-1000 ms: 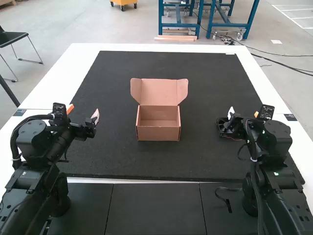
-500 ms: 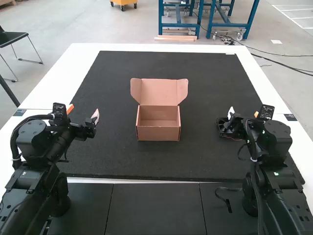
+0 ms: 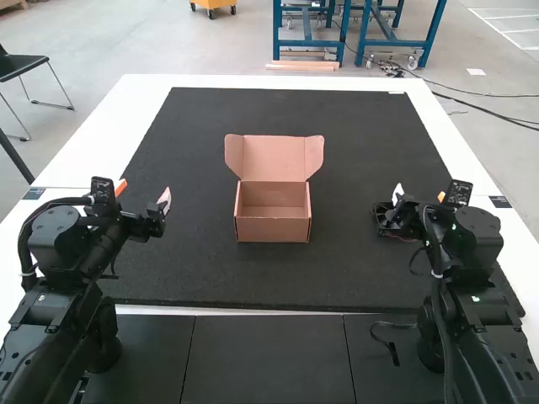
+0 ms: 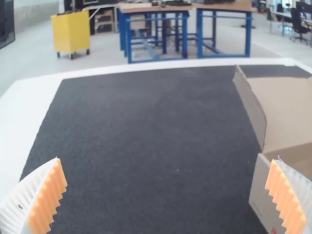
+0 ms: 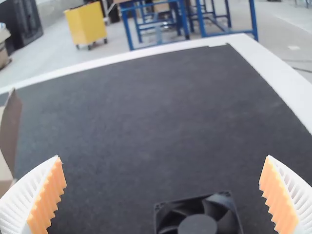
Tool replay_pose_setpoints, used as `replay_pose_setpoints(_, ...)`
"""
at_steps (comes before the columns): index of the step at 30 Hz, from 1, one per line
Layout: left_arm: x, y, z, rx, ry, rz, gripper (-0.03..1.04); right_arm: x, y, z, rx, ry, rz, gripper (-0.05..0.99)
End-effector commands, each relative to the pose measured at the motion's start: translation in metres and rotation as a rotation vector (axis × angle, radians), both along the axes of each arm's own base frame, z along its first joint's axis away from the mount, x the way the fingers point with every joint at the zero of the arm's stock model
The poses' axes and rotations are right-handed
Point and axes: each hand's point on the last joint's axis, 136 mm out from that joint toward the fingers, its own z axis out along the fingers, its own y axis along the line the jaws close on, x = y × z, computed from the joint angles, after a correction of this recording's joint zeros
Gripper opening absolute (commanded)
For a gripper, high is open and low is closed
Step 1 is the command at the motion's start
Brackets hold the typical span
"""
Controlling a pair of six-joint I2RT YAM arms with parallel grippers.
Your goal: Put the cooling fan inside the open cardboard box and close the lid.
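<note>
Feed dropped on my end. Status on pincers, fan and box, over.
Left pincer open, left of cardboard box. Right pincer open, just behind cooling fan. Fan on mat, right of box, ungrasped. Lid up; bare mat between fan and box.

Industrial workshop: blue steel-framed workbenches (image 4: 153, 12), a yellow wheeled cart (image 4: 71, 31) and a bare concrete floor (image 4: 29, 58) lie beyond the desk (image 4: 19, 112).

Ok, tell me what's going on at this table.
Nothing is gripped yet. The cardboard box sits open on the mat, lid up, with nothing visible inside. The cooling fan lies just in front of the right gripper, which is open. The left gripper, also open, sits left of the box.
</note>
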Motion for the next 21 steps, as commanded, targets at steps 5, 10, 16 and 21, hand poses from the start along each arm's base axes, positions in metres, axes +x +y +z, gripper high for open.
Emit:
replay_pose_setpoints(5,0.001,0.006,0.011,-0.037,-0.046,0.031,0.97,0.0,-0.005,0.017,0.011,-0.076,-0.03,0.91)
replay_pose_setpoints(10,0.001,0.013,0.014,-0.049,-0.057,0.069,0.97,0.0,-0.012,0.026,-0.03,-0.109,-0.069,0.91)
replay_pose_setpoints(16,-0.003,0.017,0.048,-0.061,-0.173,0.089,0.97,-0.005,-0.016,0.066,-0.024,-0.242,-0.087,0.91)
replay_pose_setpoints(21,-0.006,0.019,0.07,-0.063,-0.201,0.099,0.97,-0.005,-0.016,0.078,-0.029,-0.254,-0.085,0.91)
